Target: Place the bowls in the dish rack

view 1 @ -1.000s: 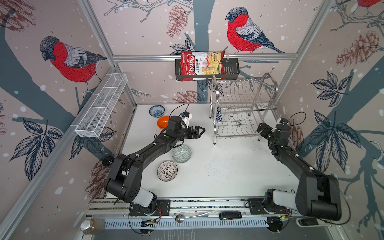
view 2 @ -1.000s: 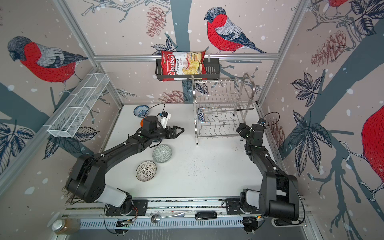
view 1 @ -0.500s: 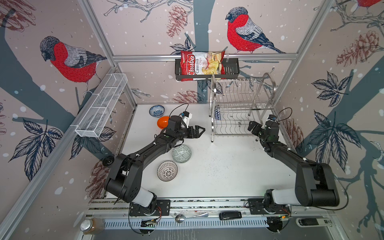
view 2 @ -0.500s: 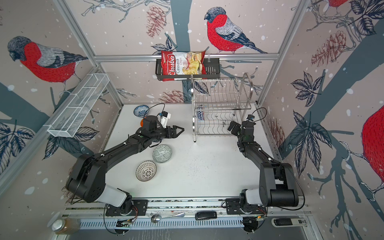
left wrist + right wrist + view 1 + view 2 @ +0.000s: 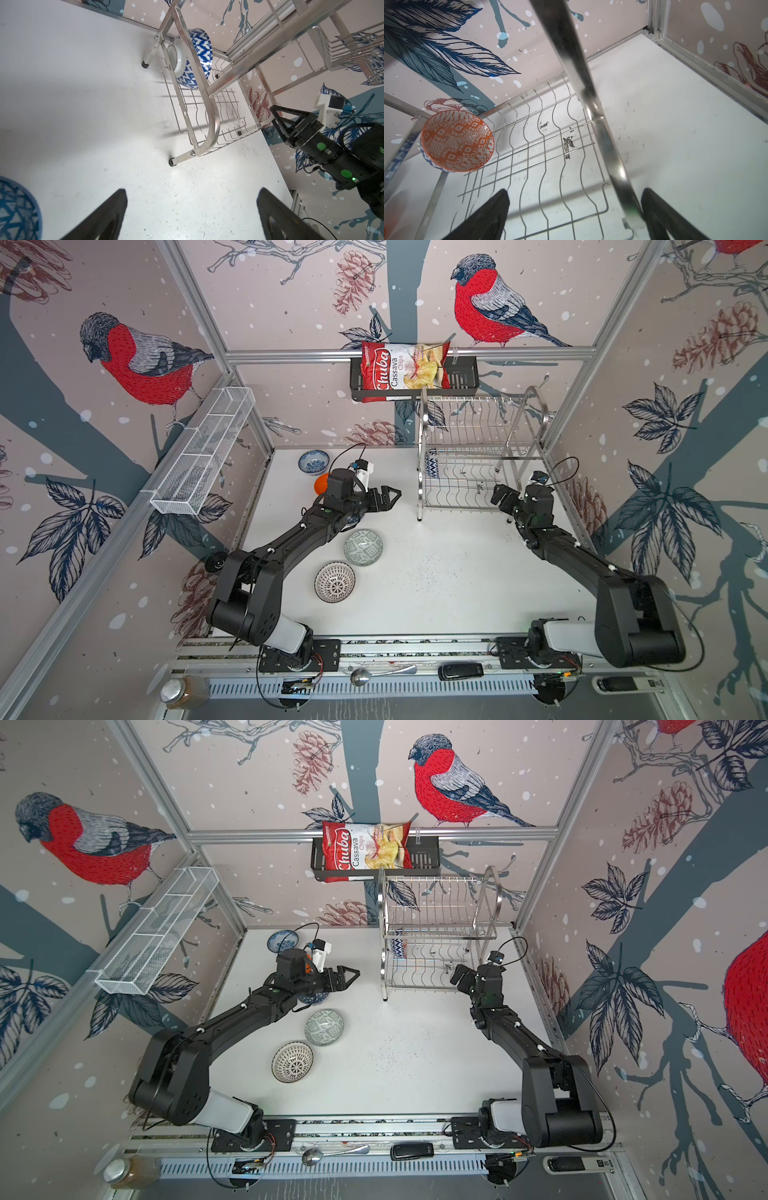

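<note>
Plainly, the left jaws gape wide and empty, matte black fingers (image 5: 108,214) over the scuffed white counter (image 5: 436,572), aimed at the rack (image 5: 422,489); the left arm (image 5: 291,539) lies stretched low. The right jaws stand wide too, with the rack's shiny steel tube (image 5: 604,133) between them, close to one finger; whether they touch I cannot tell. The right arm (image 5: 569,551) reaches forward. A zigzag bowl (image 5: 197,60), blue outside and orange-patterned inside, stands on edge at the lower wire shelf's left end. On the counter sit a floral bowl (image 5: 313,461), an orange bowl (image 5: 321,485) partly behind the left arm, a triangle bowl (image 5: 16,209) under its wrist, a grey-green bowl (image 5: 363,547) and a dotted bowl (image 5: 335,583).
</note>
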`<action>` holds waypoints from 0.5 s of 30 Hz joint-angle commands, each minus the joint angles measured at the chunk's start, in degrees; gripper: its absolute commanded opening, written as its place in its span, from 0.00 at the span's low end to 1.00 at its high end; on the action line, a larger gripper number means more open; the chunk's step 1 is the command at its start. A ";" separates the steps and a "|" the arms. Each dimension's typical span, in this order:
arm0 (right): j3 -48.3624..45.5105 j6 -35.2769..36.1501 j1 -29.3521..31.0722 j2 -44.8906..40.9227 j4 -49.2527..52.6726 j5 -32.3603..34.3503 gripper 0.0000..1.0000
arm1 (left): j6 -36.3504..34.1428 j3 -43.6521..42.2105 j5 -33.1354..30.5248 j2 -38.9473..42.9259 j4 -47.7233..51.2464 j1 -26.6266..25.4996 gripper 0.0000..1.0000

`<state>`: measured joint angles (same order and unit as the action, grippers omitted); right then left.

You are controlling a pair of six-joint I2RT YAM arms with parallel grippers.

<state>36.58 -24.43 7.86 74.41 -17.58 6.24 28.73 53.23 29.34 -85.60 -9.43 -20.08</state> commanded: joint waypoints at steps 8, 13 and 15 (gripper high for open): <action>1.29 2.81 14.34 -11.13 8.06 8.76 0.99 | 3.16 -0.75 -6.70 4.78 3.67 4.61 0.98; 4.93 5.39 25.41 -10.15 9.97 12.00 0.99 | 8.30 -0.90 -8.51 8.14 8.90 9.86 0.98; 7.17 6.39 30.17 -8.06 10.64 13.30 1.00 | 11.12 -2.22 -6.60 9.94 8.93 12.83 0.98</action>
<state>41.58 -20.88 33.98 64.66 -8.56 15.92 35.00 52.03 21.91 -77.34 -2.79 -9.80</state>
